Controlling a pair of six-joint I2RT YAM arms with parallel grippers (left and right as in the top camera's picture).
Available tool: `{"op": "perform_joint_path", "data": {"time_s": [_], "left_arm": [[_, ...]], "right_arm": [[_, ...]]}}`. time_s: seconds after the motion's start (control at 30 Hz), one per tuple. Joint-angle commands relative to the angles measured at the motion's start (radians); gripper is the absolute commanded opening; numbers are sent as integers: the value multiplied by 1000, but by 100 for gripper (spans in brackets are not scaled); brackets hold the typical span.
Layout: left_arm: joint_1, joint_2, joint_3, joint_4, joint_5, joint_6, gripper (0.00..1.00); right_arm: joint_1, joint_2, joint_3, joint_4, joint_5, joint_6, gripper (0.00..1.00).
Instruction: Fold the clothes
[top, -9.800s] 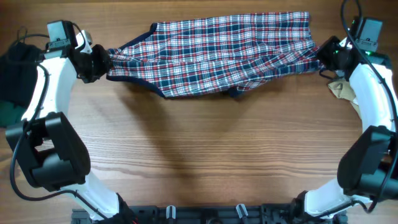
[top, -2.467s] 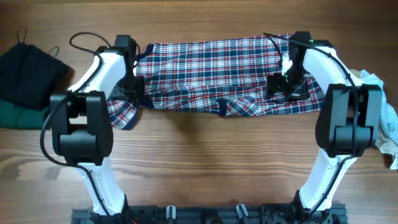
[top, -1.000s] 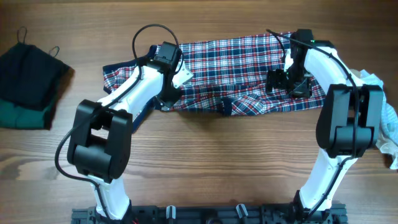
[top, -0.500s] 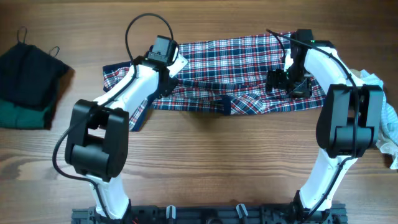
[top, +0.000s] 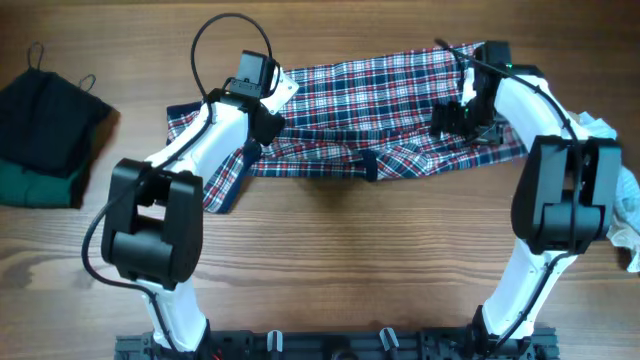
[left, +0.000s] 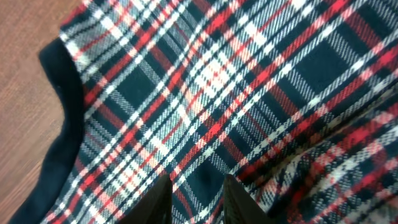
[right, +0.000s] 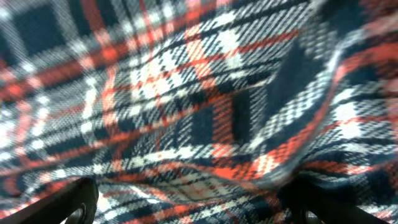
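Note:
The clothes in hand are one red, navy and white plaid garment (top: 370, 100), spread along the far middle of the table with its left end bunched over itself. My left gripper (top: 262, 128) rests on its left part. In the left wrist view the gripper (left: 196, 182) has its two dark fingertips a narrow gap apart, with flat plaid (left: 211, 93) showing between them and navy trim (left: 62, 106) at the left edge. My right gripper (top: 452, 118) sits on the garment's right part. In the right wrist view it (right: 196, 196) stands wide open over a raised fold of plaid (right: 186, 93).
A folded black garment (top: 45, 115) lies on a green one (top: 35, 185) at the table's left edge. A pale crumpled cloth (top: 620, 195) lies at the right edge. Bare wooden tabletop (top: 330, 270) stretches in front of the plaid garment.
My left gripper has moved right toward the middle of the plaid, and its fingers now stand slightly apart. The right gripper has shifted nearer and toward the middle and is now wide open.

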Motion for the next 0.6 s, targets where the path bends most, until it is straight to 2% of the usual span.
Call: {"op": "perform_joint_path", "data": {"time_s": [0.0, 0.1, 0.17, 0.27, 0.33, 0.4, 0.47, 0.57], "left_arm": [[9, 38, -5, 3, 18, -3, 29], [16, 29, -4, 21, 42, -48, 34], [23, -2, -4, 37, 87, -87, 41], [39, -35, -4, 31, 95, -91, 46], [63, -42, -4, 19, 96, -172, 45], [95, -61, -4, 14, 107, -325, 42], [124, -100, -4, -24, 214, -441, 42], [147, -116, -5, -84, 223, -602, 29]], "right_arm": [[-3, -37, 12, 40, -74, -27, 98], [-3, -69, 12, 59, -74, -30, 98], [-3, -111, 12, 64, -62, -29, 99], [-3, -163, 12, 64, 13, -29, 100], [-3, -183, 12, 71, 52, -108, 99], [-8, -183, 11, 67, 152, -124, 100], [-30, -183, 9, 53, 171, -124, 100], [-69, -179, -16, 88, 159, -134, 95]]}}
